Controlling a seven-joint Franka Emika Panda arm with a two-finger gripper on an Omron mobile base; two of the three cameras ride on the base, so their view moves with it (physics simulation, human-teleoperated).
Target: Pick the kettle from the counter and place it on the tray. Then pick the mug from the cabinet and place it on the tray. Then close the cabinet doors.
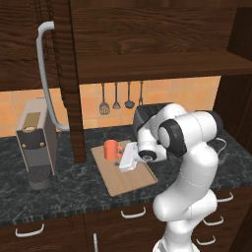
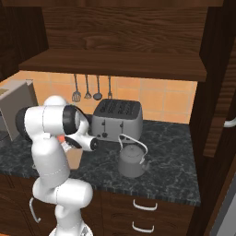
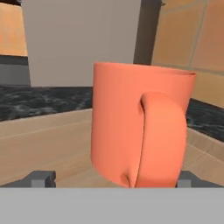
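The orange-red mug [image 1: 112, 148] stands upright on the tan tray [image 1: 129, 181], its loop handle turned toward the hand camera [image 3: 159, 140]. My gripper [image 1: 118, 158] is low over the tray just right of the mug. It is open: its fingertips [image 3: 43, 178] stand wide apart on either side of the mug [image 3: 122, 122], holding nothing. The dark grey kettle [image 2: 132, 160] sits on the black speckled counter [image 2: 170, 170], to the right of my arm and in front of the toaster. The cabinet doors are open: the left one [image 1: 69, 74] is seen edge-on and the right one [image 2: 220, 92] stands at the far right.
A grey coffee machine [image 1: 35, 142] stands left of the tray under the open left door's bar handle [image 1: 46, 74]. A grey toaster [image 2: 116, 119] sits at the back, with utensils [image 1: 116, 98] hung on the orange tiled wall. The cabinet shelf [image 1: 157, 64] overhangs the counter.
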